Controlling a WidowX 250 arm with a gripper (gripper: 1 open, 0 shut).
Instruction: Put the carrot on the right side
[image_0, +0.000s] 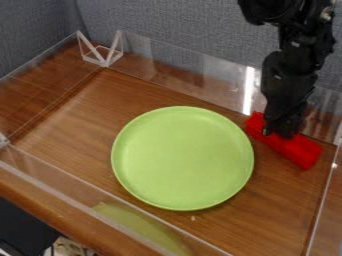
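Note:
The carrot (302, 151) is a bright red blocky bar lying on the wooden table, just right of the round lime-green plate (183, 158), near the right wall. My black gripper (283, 128) comes straight down onto the carrot's middle. Its fingers are shut around it, with the left end in view. The plate has nothing on it.
Low clear plastic walls (201, 62) fence in the wooden table (74, 105) on all sides. A small white wire stand (100, 47) sits in the back left corner. The carrot lies close to the right wall (329, 190).

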